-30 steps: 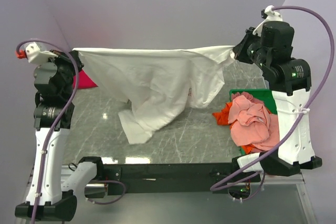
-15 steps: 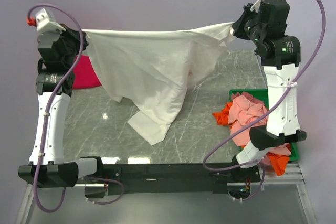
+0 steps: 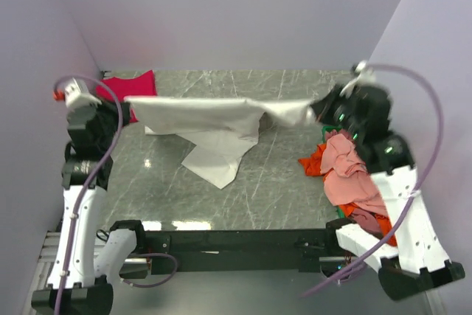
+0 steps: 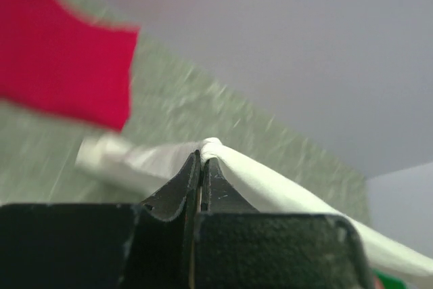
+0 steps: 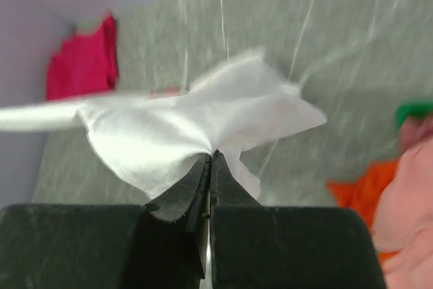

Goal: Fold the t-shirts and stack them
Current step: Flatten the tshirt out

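The white t-shirt [image 3: 210, 116] hangs stretched between both arms over the grey marble table, its lower part lying on the table [image 3: 214, 164]. My left gripper [image 3: 127, 101] is shut on its left end [image 4: 211, 145]. My right gripper [image 3: 316, 111] is shut on its right end [image 5: 203, 126]. A crimson t-shirt [image 3: 131, 84] lies flat at the back left, also in the left wrist view [image 4: 64, 79] and the right wrist view [image 5: 81, 65]. Salmon-pink [image 3: 346, 171] and orange [image 3: 313, 161] t-shirts are heaped at the right.
A green bin [image 3: 327, 132] sits under the heap of tees at the right, mostly hidden by them and by the right arm. Purple walls close in the table on three sides. A black rail [image 3: 236, 240] runs along the near edge.
Both arms have swung down and toward the near side with the white t-shirt, which was held high at the back. More of the shirt now rests on the table and the crimson tee shows.
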Action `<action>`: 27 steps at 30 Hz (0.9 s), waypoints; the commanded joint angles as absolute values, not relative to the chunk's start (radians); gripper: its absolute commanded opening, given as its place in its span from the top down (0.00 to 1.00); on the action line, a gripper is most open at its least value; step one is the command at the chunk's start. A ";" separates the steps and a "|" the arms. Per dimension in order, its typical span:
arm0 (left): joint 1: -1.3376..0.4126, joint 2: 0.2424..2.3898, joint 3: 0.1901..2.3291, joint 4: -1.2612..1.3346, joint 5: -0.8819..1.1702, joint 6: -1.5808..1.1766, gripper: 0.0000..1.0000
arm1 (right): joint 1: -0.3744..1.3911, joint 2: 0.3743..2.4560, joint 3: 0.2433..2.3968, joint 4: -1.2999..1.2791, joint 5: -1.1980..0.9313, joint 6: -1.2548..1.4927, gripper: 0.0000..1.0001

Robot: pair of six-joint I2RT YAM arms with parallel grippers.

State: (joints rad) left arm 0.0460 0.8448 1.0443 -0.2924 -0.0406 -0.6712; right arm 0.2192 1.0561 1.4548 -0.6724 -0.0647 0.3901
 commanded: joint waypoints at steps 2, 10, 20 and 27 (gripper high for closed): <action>0.041 0.709 0.841 -0.446 -0.054 -0.739 0.99 | 0.311 0.911 0.958 -0.667 -0.101 0.566 1.00; 0.028 0.630 0.660 -0.508 0.011 -0.738 0.99 | 0.365 0.678 0.552 -0.759 -0.163 0.660 0.33; 0.006 0.655 0.670 -0.518 0.006 -0.723 0.99 | 0.368 0.704 0.548 -0.813 -0.037 0.750 0.31; 0.006 0.638 0.670 -0.522 0.006 -0.721 0.99 | 0.377 0.798 0.554 -0.847 0.035 0.772 0.32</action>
